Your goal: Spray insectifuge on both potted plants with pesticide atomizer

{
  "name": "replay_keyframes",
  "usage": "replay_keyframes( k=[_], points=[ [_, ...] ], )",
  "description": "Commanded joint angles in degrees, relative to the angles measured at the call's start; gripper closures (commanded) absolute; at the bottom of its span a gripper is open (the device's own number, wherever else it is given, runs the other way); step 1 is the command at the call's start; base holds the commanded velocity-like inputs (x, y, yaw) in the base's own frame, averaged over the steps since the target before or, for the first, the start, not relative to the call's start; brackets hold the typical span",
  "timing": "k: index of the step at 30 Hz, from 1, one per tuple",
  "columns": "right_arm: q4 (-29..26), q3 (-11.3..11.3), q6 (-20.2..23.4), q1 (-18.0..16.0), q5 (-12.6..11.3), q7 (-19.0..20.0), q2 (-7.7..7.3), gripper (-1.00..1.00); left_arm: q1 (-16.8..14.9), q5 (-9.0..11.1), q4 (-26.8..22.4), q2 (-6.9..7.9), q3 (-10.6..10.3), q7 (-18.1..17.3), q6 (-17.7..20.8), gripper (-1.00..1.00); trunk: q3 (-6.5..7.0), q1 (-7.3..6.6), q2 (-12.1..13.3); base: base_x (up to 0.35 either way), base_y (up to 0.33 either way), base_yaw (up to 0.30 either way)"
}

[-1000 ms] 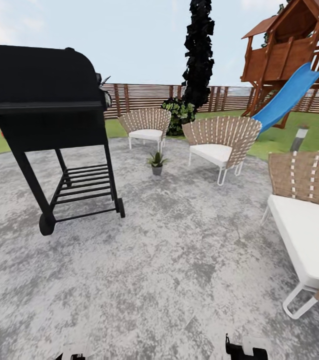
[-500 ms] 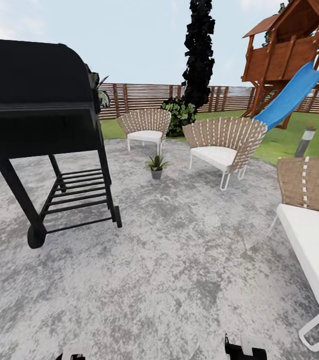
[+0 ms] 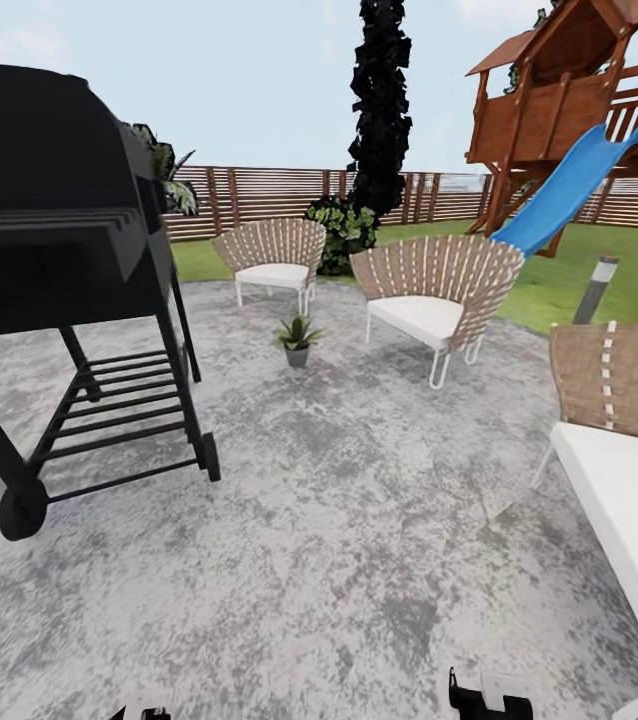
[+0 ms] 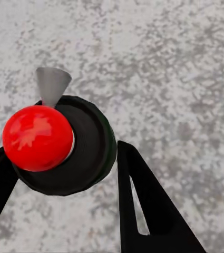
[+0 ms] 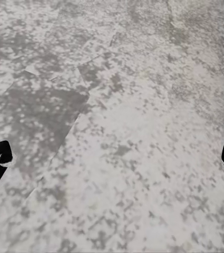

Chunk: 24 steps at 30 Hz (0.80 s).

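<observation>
Sitting between the left gripper [image 4: 64,174]'s black fingers [image 4: 148,211], the pesticide atomizer [image 4: 64,145] shows end-on in the left wrist view: dark round body, glossy red ball, grey cone; fingers clamped on it, pointing down over the speckled patio [image 3: 339,560]. One potted plant [image 3: 297,340] sits toward the patio's far edge, btwn grill [image 3: 59,260] and chairs [image 3: 429,300]. Right gripper [image 5: 112,158] fingers wide apart, tips in view near frame edges.

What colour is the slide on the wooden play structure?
Bright blue. The slide shows best in the head view, slanting down from the brown wooden playhouse toward the lawn.
</observation>
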Motion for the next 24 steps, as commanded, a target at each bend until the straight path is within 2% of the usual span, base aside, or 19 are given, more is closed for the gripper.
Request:
replay_keyframes(
  k=[1,24],
  points=[
    [0.1,-0.4,-0.1,0.0,0.6,-0.2,0.01,-1.0,0.0,0.2,0.0,0.0,0.0,0.0,-0.2,1.0,-0.05,0.02,0.0,0.326,-0.094,0.0],
    [0.1,-0.4,-0.1,0.0,0.6,-0.2,0.01,-1.0,0.0,0.2,0.0,0.0,0.0,0.0,-0.2,1.0,-0.05,0.02,0.0,0.304,-0.127,0.0]
  ],
)
